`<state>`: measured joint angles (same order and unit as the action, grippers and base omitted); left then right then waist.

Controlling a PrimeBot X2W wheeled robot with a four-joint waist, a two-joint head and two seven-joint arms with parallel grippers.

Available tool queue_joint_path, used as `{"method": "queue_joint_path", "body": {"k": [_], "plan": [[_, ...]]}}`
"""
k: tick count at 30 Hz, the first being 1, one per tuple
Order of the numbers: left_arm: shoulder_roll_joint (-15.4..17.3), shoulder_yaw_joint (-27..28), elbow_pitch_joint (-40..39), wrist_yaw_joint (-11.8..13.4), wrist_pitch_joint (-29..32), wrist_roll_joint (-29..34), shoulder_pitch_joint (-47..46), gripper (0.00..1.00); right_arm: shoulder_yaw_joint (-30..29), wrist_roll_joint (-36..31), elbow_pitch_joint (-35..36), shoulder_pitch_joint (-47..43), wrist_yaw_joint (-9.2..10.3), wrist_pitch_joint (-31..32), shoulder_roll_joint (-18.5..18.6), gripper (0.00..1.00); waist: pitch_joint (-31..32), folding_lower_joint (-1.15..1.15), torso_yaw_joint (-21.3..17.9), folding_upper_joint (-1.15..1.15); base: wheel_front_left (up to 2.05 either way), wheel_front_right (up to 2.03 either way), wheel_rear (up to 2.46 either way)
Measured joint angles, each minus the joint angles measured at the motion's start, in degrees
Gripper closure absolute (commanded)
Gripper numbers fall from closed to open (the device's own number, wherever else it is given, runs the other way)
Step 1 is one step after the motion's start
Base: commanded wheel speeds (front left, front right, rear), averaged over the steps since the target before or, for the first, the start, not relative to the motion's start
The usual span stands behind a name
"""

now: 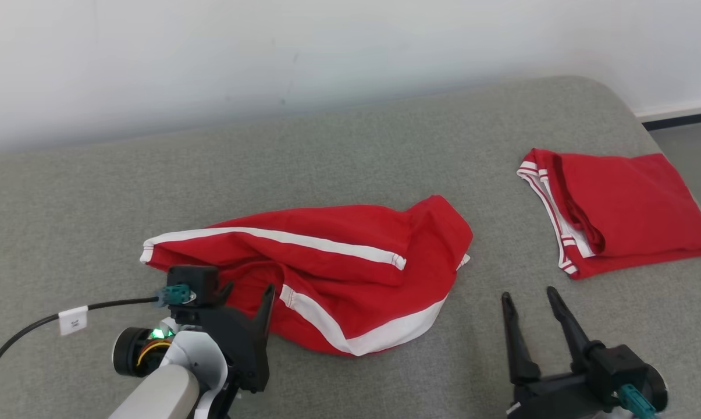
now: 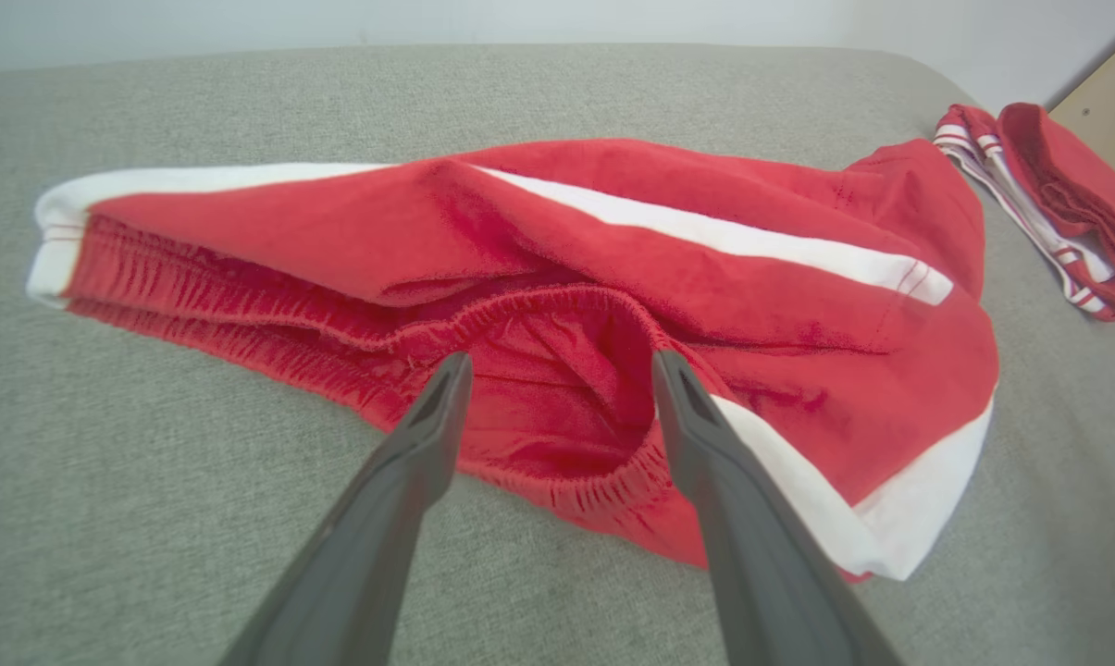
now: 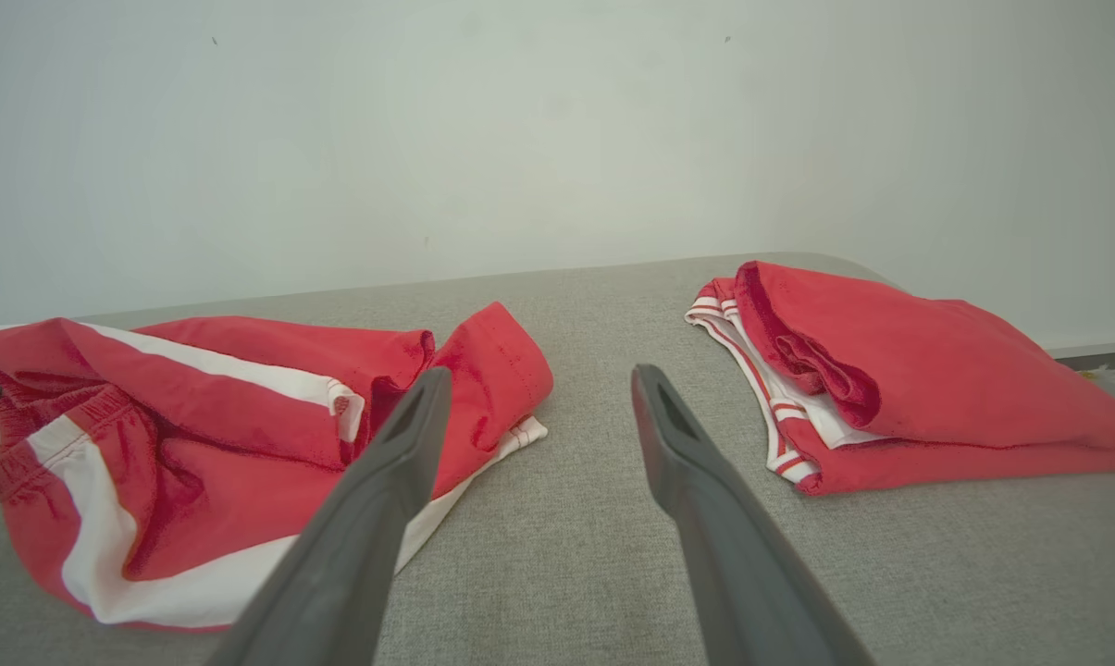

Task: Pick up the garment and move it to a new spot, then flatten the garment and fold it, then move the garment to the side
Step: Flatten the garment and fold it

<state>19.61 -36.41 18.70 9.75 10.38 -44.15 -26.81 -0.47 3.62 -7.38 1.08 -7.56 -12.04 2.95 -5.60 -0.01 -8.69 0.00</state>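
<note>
Fingers of my left gripper stand well apart with nothing clamped between them, their tips poised at the near edge of the garment, over the gathered elastic waistband where it gapes open; whether the tips actually press the cloth I cannot tell. The garment is a pair of red shorts with white side stripes, and it lies crumpled and unfolded on the grey cushion, one white stripe running along its upper fold and a broader white band curving round its lower hem. My right gripper hangs to the right of the garment, apart from it, fingers likewise spread and empty, pointing at bare cushion just past the garment's right-hand corner. Further right of the garment, well apart from it, sits a folded red piece with red-and-white striped trim along the edge that faces the garment. Left of the garment, a black cable carrying a small white tag runs in to the plug on my left wrist. Beyond the garment, the cushion ends at a pale wall
</note>
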Motion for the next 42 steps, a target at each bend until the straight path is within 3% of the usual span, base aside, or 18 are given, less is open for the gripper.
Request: {"method": "queue_joint_path", "body": {"k": [6,15,16,18,27,42], "plan": [[0.73,-2.48,0.46,1.42,3.19,2.58,-1.38,0.00,0.73,0.66,-0.16,1.16,0.00,-0.35,-0.04,0.00,-1.20,0.00,-1.38,0.00,0.00,0.00,0.00],[0.53,-3.67,3.19,-0.15,7.48,1.51,-3.12,0.00,0.11,1.16,-1.12,1.60,0.00,-1.21,-0.02,0.00,-2.68,0.01,-4.60,0.00,0.00,0.00,0.00],[0.57,-3.63,2.92,-0.15,7.83,1.24,-3.12,0.15,0.01,1.16,-1.21,1.59,0.00,-1.38,-0.01,0.00,-2.77,0.01,-4.76,0.00,0.00,0.00,0.00],[0.81,-3.83,2.04,-0.45,8.39,1.20,-3.12,0.98,-0.07,1.19,-1.29,1.58,0.00,-1.59,-0.01,0.00,-2.86,0.01,-4.89,0.00,0.00,0.00,0.00],[-0.58,-3.12,-1.44,-2.55,5.70,-0.59,-3.65,1.00,0.08,1.42,-1.63,2.03,0.00,-1.80,-0.02,0.00,-2.79,0.01,-4.33,0.00,0.00,0.00,0.00],[-12.95,-0.79,-5.72,-9.35,-7.69,-1.42,-17.32,1.00,0.35,1.33,-2.04,2.44,0.00,-2.03,-0.03,0.00,-2.11,0.01,-4.56,0.00,0.00,0.00,0.00]]}}
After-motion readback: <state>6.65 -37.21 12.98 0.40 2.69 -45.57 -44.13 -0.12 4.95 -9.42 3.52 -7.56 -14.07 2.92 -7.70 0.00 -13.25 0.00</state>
